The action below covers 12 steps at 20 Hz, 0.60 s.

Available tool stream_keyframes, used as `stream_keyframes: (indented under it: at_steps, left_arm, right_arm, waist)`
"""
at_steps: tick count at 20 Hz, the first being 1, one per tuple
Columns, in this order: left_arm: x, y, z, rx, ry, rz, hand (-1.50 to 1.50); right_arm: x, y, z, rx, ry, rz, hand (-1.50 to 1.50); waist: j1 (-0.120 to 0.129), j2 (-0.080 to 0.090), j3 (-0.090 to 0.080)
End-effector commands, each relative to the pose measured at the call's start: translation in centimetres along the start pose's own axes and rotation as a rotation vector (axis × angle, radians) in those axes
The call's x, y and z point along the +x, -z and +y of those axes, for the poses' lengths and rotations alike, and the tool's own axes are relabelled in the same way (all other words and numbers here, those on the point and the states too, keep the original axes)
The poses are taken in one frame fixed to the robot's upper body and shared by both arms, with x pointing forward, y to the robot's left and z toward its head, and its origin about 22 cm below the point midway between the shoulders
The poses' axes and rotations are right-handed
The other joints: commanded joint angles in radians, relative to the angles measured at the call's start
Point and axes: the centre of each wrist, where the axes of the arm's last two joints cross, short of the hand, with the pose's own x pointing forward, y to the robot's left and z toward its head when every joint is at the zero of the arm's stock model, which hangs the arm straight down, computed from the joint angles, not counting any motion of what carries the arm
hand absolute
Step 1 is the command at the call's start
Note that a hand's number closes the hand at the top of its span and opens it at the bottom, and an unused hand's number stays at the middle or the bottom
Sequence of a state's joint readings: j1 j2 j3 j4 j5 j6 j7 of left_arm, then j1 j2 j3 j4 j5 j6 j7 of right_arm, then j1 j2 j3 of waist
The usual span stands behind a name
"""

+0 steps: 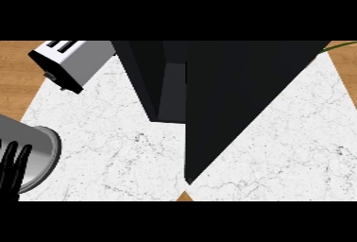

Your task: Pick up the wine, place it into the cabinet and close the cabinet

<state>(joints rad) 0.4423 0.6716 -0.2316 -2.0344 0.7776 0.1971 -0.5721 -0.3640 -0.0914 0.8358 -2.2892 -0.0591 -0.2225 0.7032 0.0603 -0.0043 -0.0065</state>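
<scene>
Surface: a white marble counter [105, 142] fills most of the view, spreading from beside the fingers far out to their right.
Room: wooden floor [17, 71] shows past the counter's far corners, and a small wedge of wood shows at its near edge, well right of the fingers.
Left hand [10, 179]: at the lower left edge, in front of a grey metal cylinder; its fingers [10, 158] are straight, pointing up, holding nothing.
Toaster [70, 61]: silver, tilted, well beyond the fingertips at the counter's far left corner.
Cabinet [237, 94]: a tall black block well right of the fingers; its long axis runs from the far edge toward the near edge, narrowing to a point.
Wine bottle: I cannot tell where it is; no part of it can be made out, so neither can the way it points.
Hard to read: whether the cabinet's door is open; a thin green strip [342, 45] at the far right corner.
</scene>
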Motion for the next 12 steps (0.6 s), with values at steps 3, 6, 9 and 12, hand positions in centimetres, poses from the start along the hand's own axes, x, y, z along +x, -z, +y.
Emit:
stream_keyframes:
  at_steps: [3, 6, 9, 12]
  left_arm:
    - [1.4, 0.7, 3.2, -0.014, 0.004, -0.026, -1.5]
    - [2.1, 1.2, 3.2, -0.033, -0.02, -0.02, -1.5]
    - [2.6, 2.7, 4.1, -0.04, -0.035, -0.031, -1.5]
    - [3.3, 2.1, 4.6, -0.041, -0.026, -0.014, -1.5]
  right_arm:
    - [0.2, 6.8, 0.9, -0.016, 0.009, -0.025, 1.5]
    - [2.1, 9.8, 0.2, -0.016, 0.017, 0.012, 1.5]
    - [2.8, 13.3, 0.1, -0.008, -0.037, 0.021, 1.5]
    - [4.1, 16.5, -1.4, -0.041, -0.024, 0.018, 1.5]
  waist:
    - [0.01, 0.005, 0.002]
    - [0.02, 0.007, 0.002]
    - [0.02, 0.01, 0.002]
    - [0.028, 0.01, 0.003]
